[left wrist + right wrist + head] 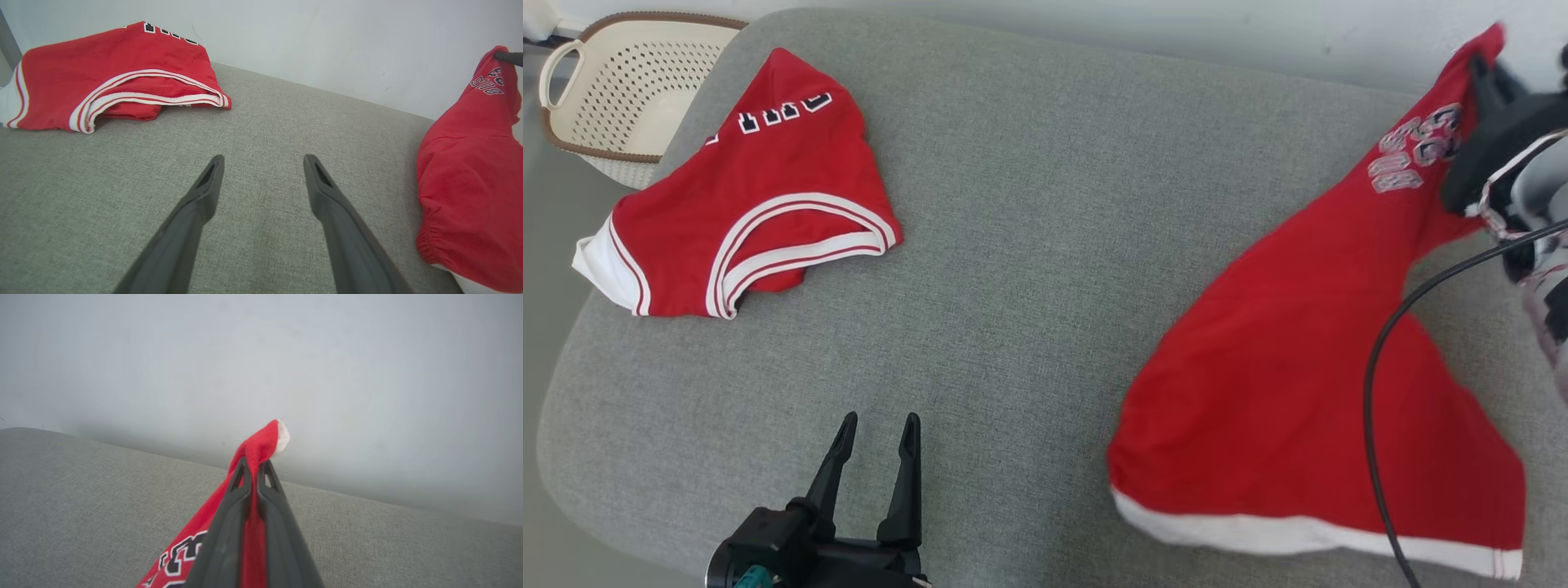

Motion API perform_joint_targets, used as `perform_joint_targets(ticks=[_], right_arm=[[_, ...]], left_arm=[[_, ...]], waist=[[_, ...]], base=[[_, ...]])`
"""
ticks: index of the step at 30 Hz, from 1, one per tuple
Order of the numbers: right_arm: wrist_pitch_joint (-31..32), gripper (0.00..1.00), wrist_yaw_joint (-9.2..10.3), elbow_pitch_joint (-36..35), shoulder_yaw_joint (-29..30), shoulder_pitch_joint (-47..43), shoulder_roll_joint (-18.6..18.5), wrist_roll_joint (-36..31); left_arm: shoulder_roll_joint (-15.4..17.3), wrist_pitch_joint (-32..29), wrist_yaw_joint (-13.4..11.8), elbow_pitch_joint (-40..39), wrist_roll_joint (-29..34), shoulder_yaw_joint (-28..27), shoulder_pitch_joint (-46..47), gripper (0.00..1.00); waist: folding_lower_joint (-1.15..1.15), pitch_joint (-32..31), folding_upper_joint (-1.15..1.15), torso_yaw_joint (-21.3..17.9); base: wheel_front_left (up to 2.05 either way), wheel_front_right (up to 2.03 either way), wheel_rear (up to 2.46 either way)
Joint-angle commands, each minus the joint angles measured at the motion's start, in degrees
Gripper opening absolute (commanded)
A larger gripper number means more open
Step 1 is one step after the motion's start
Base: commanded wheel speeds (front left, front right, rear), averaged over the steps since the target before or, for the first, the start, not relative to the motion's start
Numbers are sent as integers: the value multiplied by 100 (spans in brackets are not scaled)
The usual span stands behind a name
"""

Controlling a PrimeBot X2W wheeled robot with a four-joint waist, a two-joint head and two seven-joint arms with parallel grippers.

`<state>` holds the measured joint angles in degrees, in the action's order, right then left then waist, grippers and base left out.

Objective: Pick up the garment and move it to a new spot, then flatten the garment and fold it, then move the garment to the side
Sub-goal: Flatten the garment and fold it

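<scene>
A red garment point(1298, 392) with a white hem and grey lettering hangs tilted over the right side of the grey cushioned surface point(1029, 245). Its upper corner is raised and its lower part trails near the surface. My right gripper point(1480, 67) is shut on that corner. In the right wrist view the two fingers point(253, 462) pinch red cloth point(261, 447), and a white-tipped fold pokes out past the tips. My left gripper point(878, 425) stands open and holds nothing low over the front of the surface, well left of the garment point(470, 196); its fingers point(263, 161) are spread wide.
A second red garment point(760, 188) with white trim lies folded at the far left point(110, 77). A cream perforated basket point(629, 90) stands beyond the surface's far left corner. A black cable point(1380, 367) hangs across the held garment. A pale wall runs behind.
</scene>
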<state>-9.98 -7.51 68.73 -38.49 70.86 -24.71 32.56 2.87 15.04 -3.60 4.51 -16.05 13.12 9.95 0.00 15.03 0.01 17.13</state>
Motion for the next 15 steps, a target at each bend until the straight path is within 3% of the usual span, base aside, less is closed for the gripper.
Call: perform_joint_targets(ticks=[1,7,8,9,10,15], right_arm=[[-133,0,4,46,19,122,-59,-47],[-241,0,4,252,-34,29,-20,-71],[-255,9,4,290,-32,0,-23,-74],[-263,64,4,321,-38,-19,-27,-91],[-257,100,4,348,-36,-25,-26,-91],[-359,100,4,414,-111,0,-59,-271]], left_arm=[[4,25,10,11,-65,-9,33,100],[4,25,9,21,-51,-24,-3,100],[4,25,7,25,-47,-35,-6,100],[4,25,8,31,-40,-45,-10,100],[4,25,10,37,-31,-51,-11,100],[4,25,19,49,16,-84,-40,100]], waist=[[0,-7,-1,-1],[0,-30,-1,0],[0,-33,-1,-3],[0,-37,-1,-7],[0,-41,-1,-13],[0,-126,-1,-92]], base=[[0,0,0],[0,0,0],[0,0,0],[0,0,0],[0,0,0],[0,0,0]])
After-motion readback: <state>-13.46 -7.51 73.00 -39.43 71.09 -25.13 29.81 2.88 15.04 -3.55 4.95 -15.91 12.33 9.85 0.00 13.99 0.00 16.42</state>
